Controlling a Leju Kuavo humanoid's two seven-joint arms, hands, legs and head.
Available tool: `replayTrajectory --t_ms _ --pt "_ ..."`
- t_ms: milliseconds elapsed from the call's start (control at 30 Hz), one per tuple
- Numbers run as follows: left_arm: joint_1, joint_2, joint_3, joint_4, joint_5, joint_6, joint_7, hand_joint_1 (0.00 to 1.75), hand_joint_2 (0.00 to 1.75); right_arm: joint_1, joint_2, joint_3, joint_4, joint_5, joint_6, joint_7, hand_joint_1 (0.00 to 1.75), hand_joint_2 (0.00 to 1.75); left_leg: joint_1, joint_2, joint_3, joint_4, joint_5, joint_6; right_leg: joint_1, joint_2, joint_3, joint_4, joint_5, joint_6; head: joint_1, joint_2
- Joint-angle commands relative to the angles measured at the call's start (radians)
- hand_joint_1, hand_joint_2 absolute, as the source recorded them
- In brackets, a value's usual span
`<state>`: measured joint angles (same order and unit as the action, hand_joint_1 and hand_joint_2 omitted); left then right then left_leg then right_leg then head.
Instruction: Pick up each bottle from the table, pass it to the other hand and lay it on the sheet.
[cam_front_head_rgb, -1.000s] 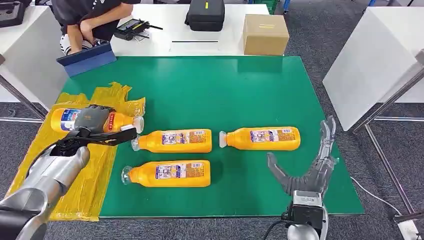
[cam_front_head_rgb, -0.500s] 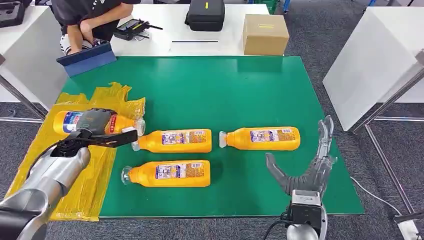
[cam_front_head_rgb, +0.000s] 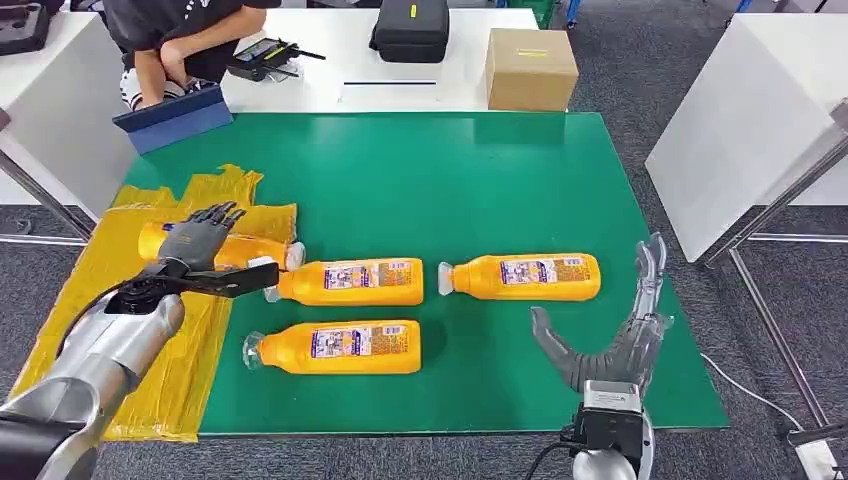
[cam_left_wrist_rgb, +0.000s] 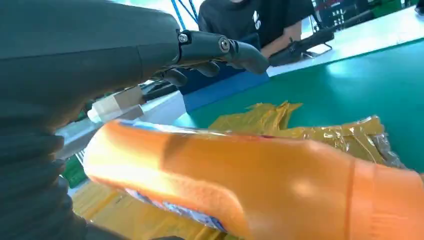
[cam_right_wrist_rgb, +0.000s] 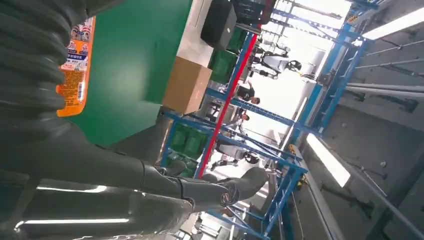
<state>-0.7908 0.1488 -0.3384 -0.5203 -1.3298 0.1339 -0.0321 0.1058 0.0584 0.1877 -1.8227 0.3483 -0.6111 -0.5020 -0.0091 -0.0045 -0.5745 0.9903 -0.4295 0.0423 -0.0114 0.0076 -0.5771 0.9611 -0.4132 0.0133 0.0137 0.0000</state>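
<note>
Resting on crinkled yellow plastic sheet (cam_front_head_rgb: 70, 300), smooth orange plastic bottle (cam_front_head_rgb: 245, 250) lay freed; left hand (cam_front_head_rgb: 195, 240) spread above, right hand (cam_front_head_rgb: 610, 335) splayed, idle. Looked slick, roll-prone; grip mid-body.

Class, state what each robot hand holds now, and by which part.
Nothing: the left hand is spread open above the orange bottle on the yellow sheet; right hand is open, empty.

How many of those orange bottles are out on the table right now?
4. One lies on the yellow sheet under the left hand. Three lie on the green mat: one beside the sheet, one nearer the robot, one farther right.
</note>
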Motion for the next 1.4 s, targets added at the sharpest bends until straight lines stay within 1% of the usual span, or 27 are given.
replayTrajectory --t_ms 33,167,233,367,433,467,500,533,567,600,633,700,767,900,933,967,1033,1100,1167,1200,1233,1300,1367,1400 --pt "-0.078 -0.024 -0.032 0.101 0.011 -0.049 -0.014 0.0 1.75 -0.011 0.024 -0.053 0.037 -0.003 0.003 -0.005 0.0 1.75 0.001 -0.001 0.001 0.001 -0.001 -0.002 0.001 -0.002 0.002 0.0 -0.001 -0.001 0.0 0.0" --pt "-0.079 -0.037 -0.024 0.103 0.024 -0.041 0.0 0.0 1.75 -0.016 0.011 -0.053 0.048 -0.002 0.004 -0.007 0.0 1.75 0.001 -0.002 0.002 0.0 -0.001 -0.003 0.001 -0.002 0.003 0.0 -0.001 -0.001 0.0 0.0" --pt "-0.069 -0.039 0.006 0.084 0.067 -0.02 -0.033 0.0 1.75 -0.019 0.008 -0.049 0.051 -0.002 -0.002 -0.012 0.0 1.75 0.001 -0.001 0.002 0.0 -0.001 -0.002 0.001 -0.002 0.002 -0.001 -0.001 -0.001 0.0 0.0" --pt "-0.071 -0.038 0.006 0.084 0.067 -0.02 -0.033 0.0 1.75 -0.019 0.008 -0.048 0.051 -0.002 -0.002 -0.012 0.0 1.75 0.001 0.0 0.001 0.0 0.0 -0.002 0.001 -0.001 0.002 -0.001 0.0 -0.001 0.0 0.0" --pt "-0.054 -0.043 0.059 0.039 0.156 0.008 -0.111 0.0 1.75 -0.016 0.003 -0.045 0.038 0.0 -0.014 -0.012 0.0 1.75 0.001 -0.001 0.002 0.0 -0.001 -0.002 0.001 -0.001 0.003 -0.001 -0.001 -0.001 0.0 0.0" --pt "-0.057 -0.043 0.058 0.038 0.155 0.006 -0.111 0.0 1.75 -0.016 0.003 -0.045 0.037 0.0 -0.015 -0.012 0.0 1.75 0.001 -0.001 0.004 0.001 -0.002 -0.004 0.001 -0.002 0.005 0.0 -0.002 -0.001 0.0 0.0" --pt "-0.025 -0.05 0.105 -0.044 0.254 0.028 -0.187 0.0 1.75 -0.008 -0.012 -0.038 0.024 0.006 -0.022 -0.017 0.0 1.75 0.001 -0.001 0.001 0.0 -0.001 -0.002 0.001 -0.001 0.002 -0.001 -0.001 -0.001 0.0 0.0" --pt "0.005 -0.049 0.122 -0.124 0.335 0.015 -0.236 0.0 1.75 -0.012 -0.025 -0.032 0.024 0.006 -0.027 -0.024 0.0 1.75 0.001 -0.001 0.002 0.001 -0.001 -0.003 0.001 -0.002 0.003 0.0 -0.001 -0.001 0.0 0.0" --pt "0.038 -0.043 0.121 -0.208 0.388 -0.001 -0.242 0.0 1.75 -0.016 -0.03 -0.031 0.023 0.004 -0.032 -0.029 0.0 1.75 0.001 -0.001 0.002 0.0 -0.001 -0.003 0.001 -0.002 0.004 -0.001 -0.002 -0.001 0.0 0.0" --pt "0.086 -0.038 0.116 -0.333 0.457 -0.012 -0.253 0.0 1.75 -0.023 -0.032 -0.03 0.013 0.011 -0.044 -0.038 0.0 1.75 0.001 -0.001 0.004 0.001 -0.002 -0.004 0.001 -0.003 0.005 0.0 -0.003 -0.001 0.0 0.0" --pt "0.118 -0.046 0.122 -0.425 0.514 -0.011 -0.256 0.0 1.75 -0.032 -0.035 -0.028 0.002 0.025 -0.056 -0.044 0.0 1.75 0.0 0.0 0.001 0.0 -0.001 -0.002 0.0 -0.001 0.002 -0.001 -0.001 0.0 0.0 0.0" --pt "0.17 -0.05 0.111 -0.567 0.607 -0.032 -0.24 0.0 1.75 -0.045 -0.039 -0.024 -0.017 0.068 -0.076 -0.022 0.0 1.75 0.001 0.0 0.003 0.001 -0.003 -0.004 0.001 -0.001 0.004 0.0 -0.002 -0.001 0.0 0.0" --pt "0.206 -0.063 0.119 -0.639 0.732 -0.053 -0.282 0.0 1.75 -0.049 -0.041 -0.026 -0.025 0.1 -0.087 -0.024 0.0 1.75 0.0 0.001 0.0 0.0 -0.001 -0.002 0.0 0.0 0.001 0.0 -0.001 0.0 0.0 0.0" --pt "0.214 -0.055 0.114 -0.648 0.74 -0.052 -0.281 0.0 1.75 -0.044 -0.042 -0.024 -0.026 0.102 -0.087 -0.024 0.0 1.75 0.0 0.0 0.001 0.0 -0.001 -0.003 0.0 0.0 0.002 -0.001 -0.001 -0.001 0.0 0.0" --pt "0.222 -0.064 0.128 -0.655 0.791 -0.054 -0.314 0.0 1.75 -0.039 -0.031 -0.037 -0.029 0.125 -0.087 -0.033 0.0 1.75 0.0 0.0 0.001 0.0 -0.001 -0.002 0.0 0.0 0.001 0.0 0.0 -0.001 0.0 0.0" --pt "0.246 -0.068 0.132 -0.683 0.835 -0.061 -0.338 0.0 1.75 -0.025 -0.024 -0.047 -0.038 0.151 -0.087 -0.044 0.0 1.75 0.0 0.001 0.002 0.0 -0.002 -0.003 0.001 0.0 0.002 0.0 -0.001 -0.001 0.0 0.0" --pt "0.313 -0.076 0.141 -0.771 0.9 -0.072 -0.357 0.0 1.75 -0.011 -0.013 -0.065 -0.054 0.204 -0.087 -0.051 0.0 1.75 0.0 0.001 0.001 -0.001 -0.001 -0.002 0.0 0.0 0.001 -0.001 0.0 -0.001 0.0 0.0" --pt "0.372 -0.082 0.147 -0.847 0.969 -0.098 -0.362 0.0 1.75 -0.011 -0.014 -0.072 -0.058 0.301 -0.087 0.003 0.0 1.75 0.0 0.001 0.003 -0.001 -0.002 -0.003 0.0 0.0 0.002 -0.001 -0.001 -0.001 0.0 0.0" --pt "0.436 -0.084 0.151 -0.912 1.012 -0.102 -0.37 0.0 1.75 -0.011 -0.042 -0.062 -0.061 0.429 -0.087 0.108 0.0 1.75 0.0 0.002 0.004 -0.001 -0.003 -0.003 0.0 0.001 0.004 -0.001 -0.001 -0.001 0.0 0.0" --pt "0.457 -0.09 0.158 -0.931 1.033 -0.105 -0.375 0.0 1.75 -0.014 -0.065 -0.058 -0.051 0.505 -0.069 0.185 0.0 1.75 0.0 0.003 0.006 -0.001 -0.003 -0.004 0.0 0.001 0.005 -0.002 -0.002 -0.001 0.0 0.0" --pt "0.47 -0.089 0.156 -0.943 1.032 -0.105 -0.374 0.0 1.75 -0.021 -0.074 -0.055 -0.055 0.511 -0.066 0.201 0.0 1.75 0.0 0.002 0.004 -0.001 -0.002 -0.002 -0.001 0.001 0.003 -0.002 -0.001 0.0 0.0 0.0" --pt "0.473 -0.089 0.155 -0.945 1.032 -0.104 -0.374 0.0 1.75 -0.023 -0.076 -0.055 -0.054 0.51 -0.067 0.202 0.0 1.75 0.0 0.003 0.005 -0.001 -0.003 -0.003 0.0 0.002 0.004 -0.001 -0.001 -0.001 0.0 0.0" --pt "0.484 -0.109 0.169 -0.96 1.071 -0.129 -0.379 0.0 1.75 -0.04 -0.108 -0.062 -0.039 0.629 -0.013 0.308 0.0 1.75 0.0 0.0 0.004 0.0 -0.003 -0.004 0.0 -0.001 0.004 -0.001 -0.002 -0.001 0.0 0.0" --pt "0.485 -0.115 0.169 -0.963 1.073 -0.133 -0.378 0.0 1.75 -0.046 -0.121 -0.063 -0.04 0.656 0.006 0.341 0.0 1.75 0.0 -0.001 0.003 0.0 -0.002 -0.003 0.0 -0.002 0.0 -0.001 -0.002 -0.001 0.0 0.0"
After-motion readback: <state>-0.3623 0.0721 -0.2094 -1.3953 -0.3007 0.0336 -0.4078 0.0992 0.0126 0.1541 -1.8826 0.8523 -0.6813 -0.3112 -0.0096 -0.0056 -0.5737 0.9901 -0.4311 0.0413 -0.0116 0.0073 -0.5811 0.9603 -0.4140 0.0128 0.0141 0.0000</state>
